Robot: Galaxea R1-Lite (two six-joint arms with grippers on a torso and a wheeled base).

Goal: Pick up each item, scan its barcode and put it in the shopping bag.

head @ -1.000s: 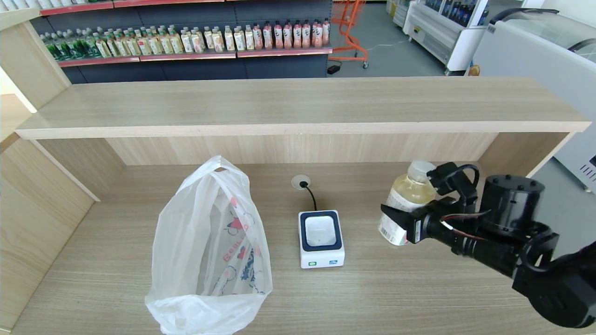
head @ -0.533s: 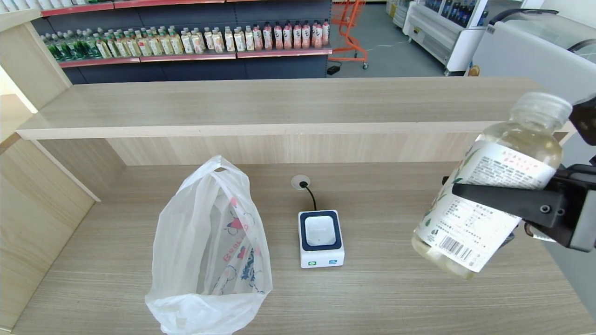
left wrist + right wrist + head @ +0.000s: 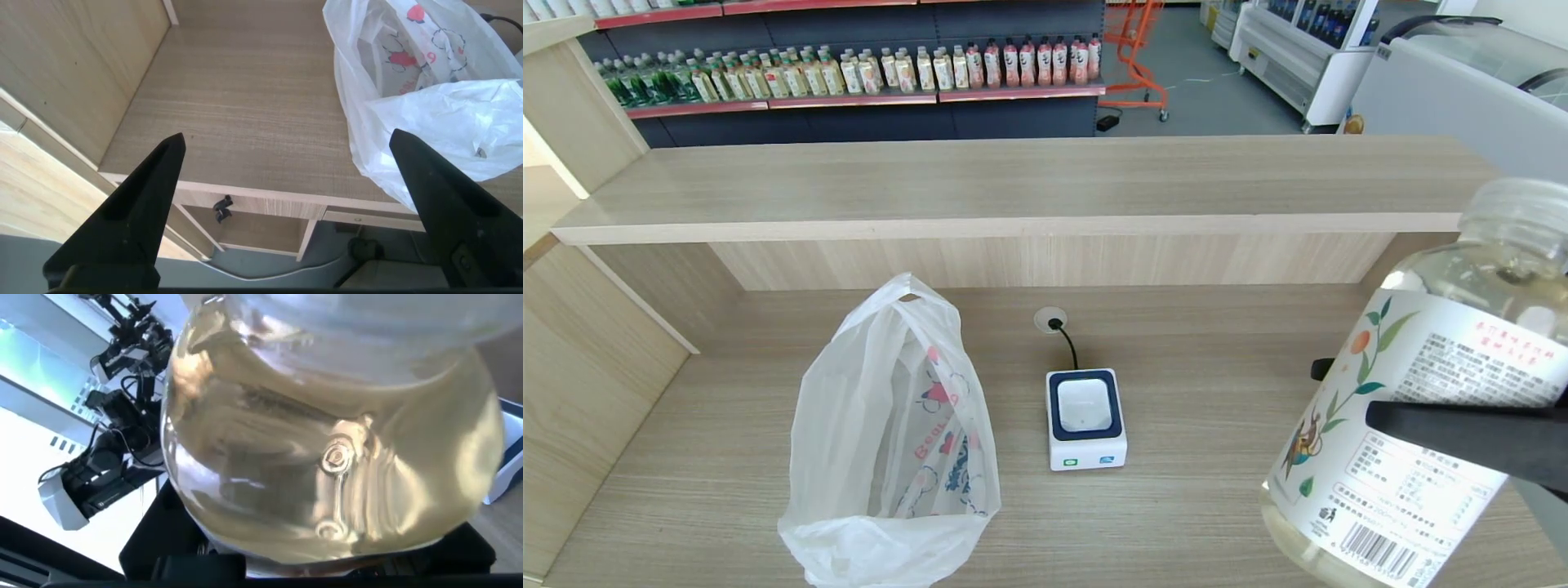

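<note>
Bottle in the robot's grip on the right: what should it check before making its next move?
1. Grip: the right fingers clamp the bottle across its label, above the counter: ok.
2. The barcode faces up toward the head camera, not down at the scanner: not ok.
3. Scanner window uncovered, cable plugged in: ok.
4. Way to the scanner: bare counter between: ok.
5. The shopping bag stands upright left of the scanner; whether its mouth is wide enough: cannot tell.
6. The left fingers are open, beside the bag, not touching it: ok.
</note>
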